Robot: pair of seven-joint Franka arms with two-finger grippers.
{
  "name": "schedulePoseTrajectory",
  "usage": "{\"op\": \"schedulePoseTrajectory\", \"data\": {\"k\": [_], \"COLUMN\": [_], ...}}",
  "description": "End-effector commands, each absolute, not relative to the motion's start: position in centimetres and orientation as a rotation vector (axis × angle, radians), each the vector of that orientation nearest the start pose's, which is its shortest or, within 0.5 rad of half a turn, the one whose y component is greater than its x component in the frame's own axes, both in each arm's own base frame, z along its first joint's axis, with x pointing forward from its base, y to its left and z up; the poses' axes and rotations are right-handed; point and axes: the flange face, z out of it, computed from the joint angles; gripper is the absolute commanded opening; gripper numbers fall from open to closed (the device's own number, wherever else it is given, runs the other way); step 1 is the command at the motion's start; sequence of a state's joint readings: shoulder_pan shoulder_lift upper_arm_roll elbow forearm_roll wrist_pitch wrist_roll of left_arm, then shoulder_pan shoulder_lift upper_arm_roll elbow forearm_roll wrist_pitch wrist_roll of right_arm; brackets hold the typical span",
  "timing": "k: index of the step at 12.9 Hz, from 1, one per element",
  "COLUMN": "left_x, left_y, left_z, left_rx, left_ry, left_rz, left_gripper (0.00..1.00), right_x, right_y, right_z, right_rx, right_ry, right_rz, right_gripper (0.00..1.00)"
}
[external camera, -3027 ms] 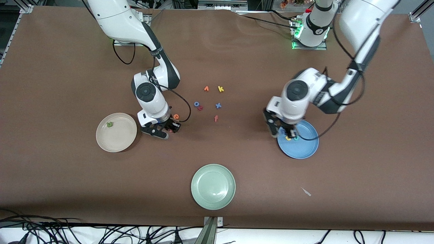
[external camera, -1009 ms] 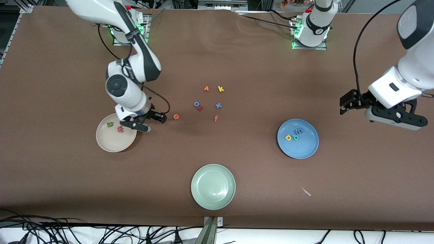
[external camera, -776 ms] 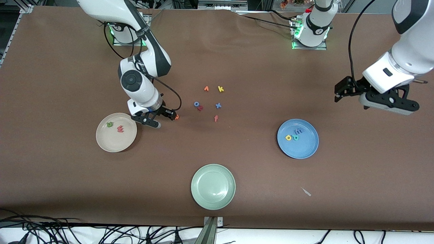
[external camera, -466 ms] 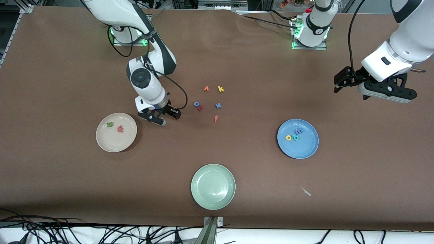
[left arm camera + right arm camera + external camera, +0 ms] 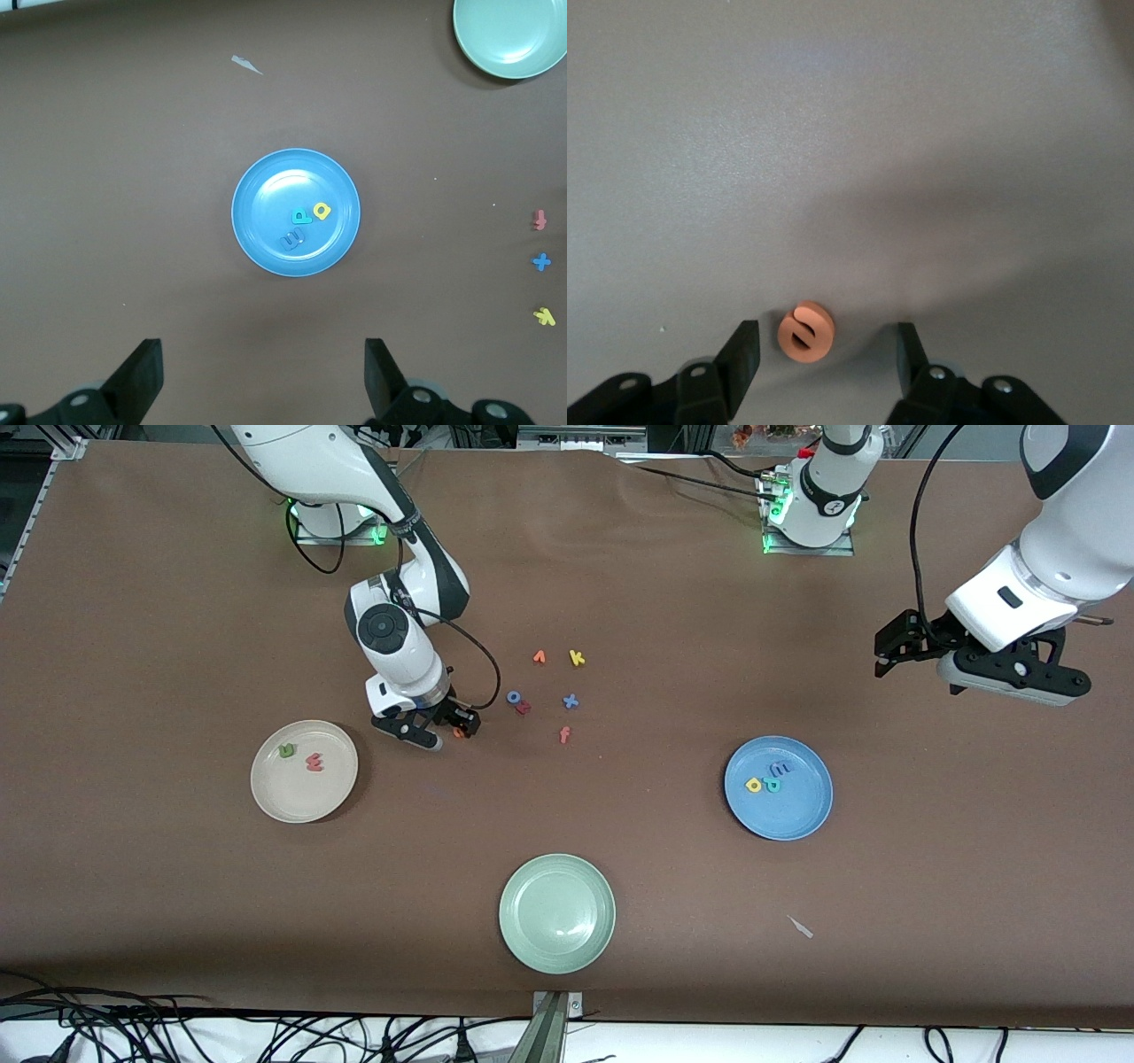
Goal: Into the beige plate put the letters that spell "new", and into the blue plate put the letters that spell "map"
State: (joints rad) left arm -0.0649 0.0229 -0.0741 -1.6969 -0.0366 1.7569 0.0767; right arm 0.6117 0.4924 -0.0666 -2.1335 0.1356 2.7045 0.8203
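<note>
The right gripper [image 5: 824, 354] stood spread around the orange e [image 5: 806, 332] on the worktop [image 5: 177, 602], not pinching it. The left gripper [image 5: 261, 381] waited wide open above the worktop near the blue plate [image 5: 257, 230], which held m, a, p.

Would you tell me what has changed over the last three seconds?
The right gripper dropped the w in the beige plate and returned, open around the e. The left gripper released the m in the blue plate and withdrew, open. Other letters stayed.
</note>
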Motion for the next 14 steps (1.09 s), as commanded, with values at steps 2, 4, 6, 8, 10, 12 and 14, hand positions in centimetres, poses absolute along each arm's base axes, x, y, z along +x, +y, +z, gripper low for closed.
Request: {"op": "schedulePoseTrajectory", "data": {"k": [2,4,6,8,10,12,14], "left_x": [57.3,57.2,57.2,57.6,57.6,57.8,58.0], "left_y": [-8.4,-8.4,-7.6,-6.4,-6.4,-6.0,-5.6], "left_z": [57.0,56.7,57.2,57.9,57.9,58.8,58.8], "left_rx": [-3.192,-3.188,-3.194,-3.198,-3.198,-3.196,-3.197], "left_ry": [0.321,0.322,0.3,0.269,0.269,0.265,0.255], "left_rz": [-0.046,-0.024,-0.032,-0.058,-0.058,-0.088,-0.088], "left_gripper": [1.0,1.0,1.0,1.0,1.0,1.0,1.0], "right_x": [49.4,49.4,49.2,49.2,49.2,49.4,50.2], "right_y": [29.8,30.0,30.3,30.4,30.4,30.4,29.6], "right_z": [17.4,17.4,17.1,16.9,17.0,17.6,19.5], "right_rx": [-3.001,-3.0,-3.003,-3.002,-3.003,-3.005,-3.022], "right_ry": [0.597,0.594,0.582,0.58,0.575,0.549,0.477], "right_rz": [-0.077,-0.079,-0.079,-0.084,-0.084,-0.09,-0.09], "right_gripper": [0.61,0.58,0.52,0.33,0.11,0.03,0.02]}}
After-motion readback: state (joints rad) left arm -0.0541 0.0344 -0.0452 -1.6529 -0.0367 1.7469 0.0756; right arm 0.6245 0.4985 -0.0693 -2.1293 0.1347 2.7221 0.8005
